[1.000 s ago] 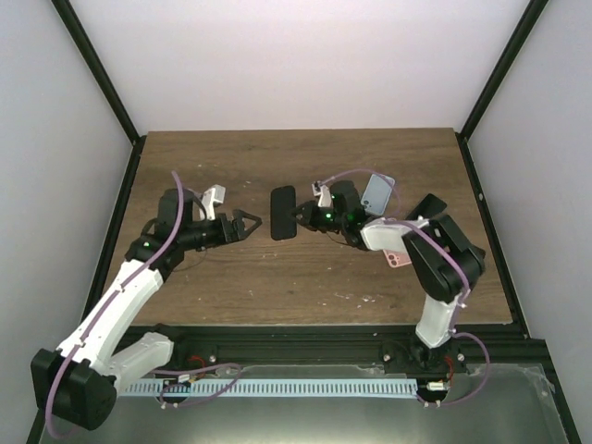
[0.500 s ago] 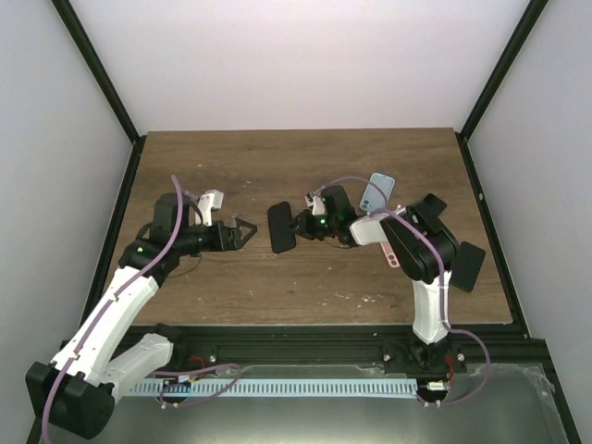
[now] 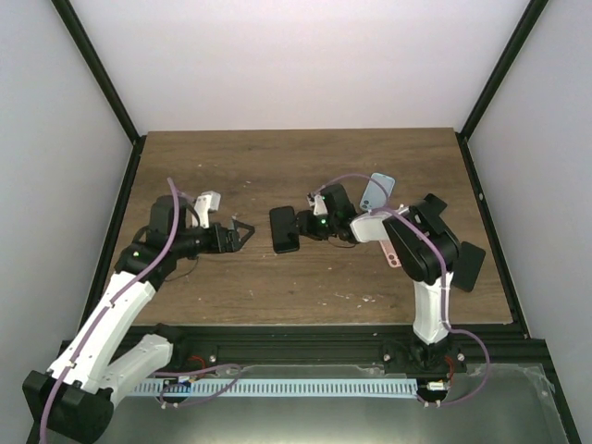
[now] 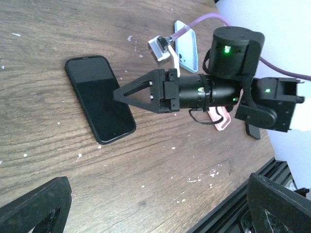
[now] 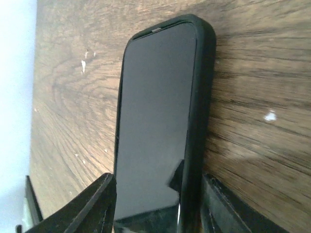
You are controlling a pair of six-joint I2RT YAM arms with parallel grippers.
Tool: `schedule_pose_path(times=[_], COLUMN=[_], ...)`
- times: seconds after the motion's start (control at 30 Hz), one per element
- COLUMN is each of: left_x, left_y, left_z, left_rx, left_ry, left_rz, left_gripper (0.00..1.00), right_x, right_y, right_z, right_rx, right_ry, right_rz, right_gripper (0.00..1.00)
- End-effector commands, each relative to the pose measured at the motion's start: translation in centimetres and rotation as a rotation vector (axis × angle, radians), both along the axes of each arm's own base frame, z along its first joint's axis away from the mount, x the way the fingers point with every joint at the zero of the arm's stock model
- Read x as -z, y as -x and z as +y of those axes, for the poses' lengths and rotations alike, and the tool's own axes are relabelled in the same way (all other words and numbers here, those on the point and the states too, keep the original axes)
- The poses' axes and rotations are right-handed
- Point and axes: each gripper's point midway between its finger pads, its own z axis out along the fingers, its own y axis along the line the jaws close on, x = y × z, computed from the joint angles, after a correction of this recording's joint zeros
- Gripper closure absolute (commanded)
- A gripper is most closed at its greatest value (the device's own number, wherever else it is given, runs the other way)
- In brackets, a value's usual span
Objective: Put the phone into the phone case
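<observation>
Black phone (image 4: 99, 99) lies flat on the wooden table (image 3: 305, 287), screen up, about mid-table between the 2 arms. It has a thick black rim around the screen; can't tell if that is a bumper or the body.

Right gripper (image 5: 158, 179) is low at the middle of the phone's right long side, reaching in from the right. Its 2 fingers (image 5: 95, 206) are parted, 1 over the screen and 1 just outside the phone's right edge. They are very close to the phone; can't tell if they touch. No clamp visible, and the phone rests on the wood.

Left gripper (image 3: 245, 233) is spread wide apart and holds nothing. It points right toward the phone, near its left side but clear of it. In the left wrist view both finger pads sit at the bottom corners, far from each other.

Light blue phone case (image 3: 376, 192) is behind the right arm, toward the far right of the table, well apart from the phone. It lies flat on the table, partly covered by the arm and its purple cable (image 3: 347, 178).

Pink item (image 4: 221, 120) pokes out under the right arm, mostly hidden; can't tell what it is.
</observation>
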Motion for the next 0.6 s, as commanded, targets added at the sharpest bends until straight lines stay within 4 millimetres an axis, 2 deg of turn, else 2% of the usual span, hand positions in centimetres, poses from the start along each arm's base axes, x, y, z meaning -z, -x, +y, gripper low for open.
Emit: schedule_pose_path(times=[0.0, 0.2, 0.43, 0.57], left_x=[0.0, 0.0, -0.2, -0.1], left_y=[0.1, -0.2, 0.0, 0.1], left_z=[0.7, 2.0, 2.4, 2.6], left_rx=[-0.018, -0.077, -0.073, -0.071], left_ry=[-0.041, -0.099, -0.126, -0.138], left_rz=[-0.013, -0.01, -0.051, -0.064], left_gripper=[0.0, 0.0, 0.0, 0.0], right_x=[-1.8, -3.7, -4.0, -3.8], right_y=[-1.0, -1.0, -0.8, -0.6], right_z=[-2.4, -6.1, -12.5, -15.9], right_rx=[0.033, 0.055, 0.136, 0.171], right_ry=[0.11, 0.304, 0.617, 0.735], right_rz=[-0.071, -0.175, -0.218, -0.206], right_gripper=[0.51, 0.52, 0.59, 0.64])
